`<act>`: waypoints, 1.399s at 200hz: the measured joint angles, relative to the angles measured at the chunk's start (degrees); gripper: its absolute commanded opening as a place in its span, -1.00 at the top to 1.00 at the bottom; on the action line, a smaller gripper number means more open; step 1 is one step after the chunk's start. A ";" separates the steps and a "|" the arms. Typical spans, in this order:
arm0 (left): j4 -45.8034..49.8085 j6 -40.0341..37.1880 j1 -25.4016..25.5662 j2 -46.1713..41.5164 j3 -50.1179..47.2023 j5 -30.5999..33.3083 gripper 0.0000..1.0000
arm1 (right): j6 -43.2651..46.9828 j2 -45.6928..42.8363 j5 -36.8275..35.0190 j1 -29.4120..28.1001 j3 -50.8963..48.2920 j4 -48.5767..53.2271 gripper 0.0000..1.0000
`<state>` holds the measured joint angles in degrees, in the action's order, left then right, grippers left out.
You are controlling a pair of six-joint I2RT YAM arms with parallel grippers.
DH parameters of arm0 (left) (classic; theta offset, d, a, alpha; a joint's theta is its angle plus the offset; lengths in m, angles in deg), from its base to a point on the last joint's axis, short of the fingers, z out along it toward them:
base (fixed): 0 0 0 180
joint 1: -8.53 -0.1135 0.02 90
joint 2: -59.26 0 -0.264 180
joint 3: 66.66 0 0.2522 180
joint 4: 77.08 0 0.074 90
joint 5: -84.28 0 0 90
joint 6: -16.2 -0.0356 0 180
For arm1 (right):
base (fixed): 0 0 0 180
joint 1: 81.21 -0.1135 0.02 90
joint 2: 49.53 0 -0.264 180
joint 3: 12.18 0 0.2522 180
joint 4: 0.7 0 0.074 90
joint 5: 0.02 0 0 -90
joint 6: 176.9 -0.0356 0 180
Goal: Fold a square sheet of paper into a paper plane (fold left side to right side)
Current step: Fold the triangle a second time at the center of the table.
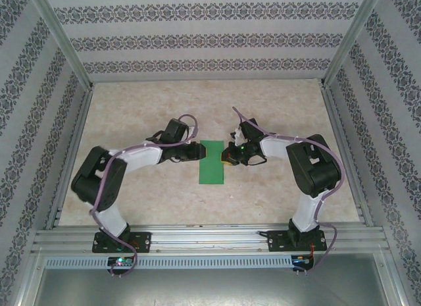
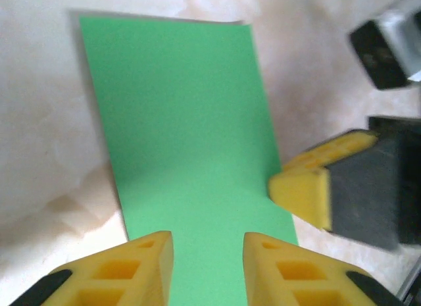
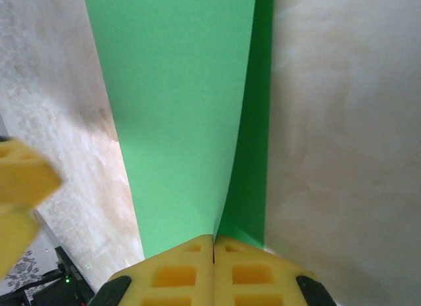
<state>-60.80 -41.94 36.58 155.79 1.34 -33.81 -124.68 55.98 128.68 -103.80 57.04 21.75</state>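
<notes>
The square sheet of paper (image 1: 212,162) is bright green and lies folded in half as a narrow upright strip at the table's middle. My right gripper (image 1: 227,156) is at the strip's right edge. In the right wrist view its jaws (image 3: 213,243) are shut on the paper (image 3: 177,108), whose upper layer lifts off the lower one there. My left gripper (image 1: 196,150) is at the strip's left side. Seen from the left wrist, it (image 2: 208,253) stands open over the flat paper (image 2: 184,122), with the right gripper's yellow fingertip (image 2: 302,187) at the paper's far edge.
The marbled beige tabletop (image 1: 145,108) is bounded by metal frame rails (image 1: 66,154) and patterned walls on three sides. Both arm bases are bolted to the near rail (image 1: 210,239). The left gripper's yellow finger (image 3: 20,181) shows at the right wrist view's left edge.
</notes>
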 measured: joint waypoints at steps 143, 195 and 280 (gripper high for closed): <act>13.33 -24.92 27.93 -3.30 4.13 27.58 -0.28 | -2.80 -1.01 1.27 0.00 1.46 4.44 1.00; 17.92 -28.94 31.12 5.84 10.82 36.41 -0.31 | -2.80 -1.01 1.27 0.00 1.60 4.44 1.00; 20.87 -30.56 32.37 9.29 13.31 44.98 0.29 | -2.78 -1.01 1.27 0.37 1.90 4.79 1.00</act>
<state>-39.92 -72.50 68.95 165.08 14.65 11.17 -127.46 54.98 129.95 -103.43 58.94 26.54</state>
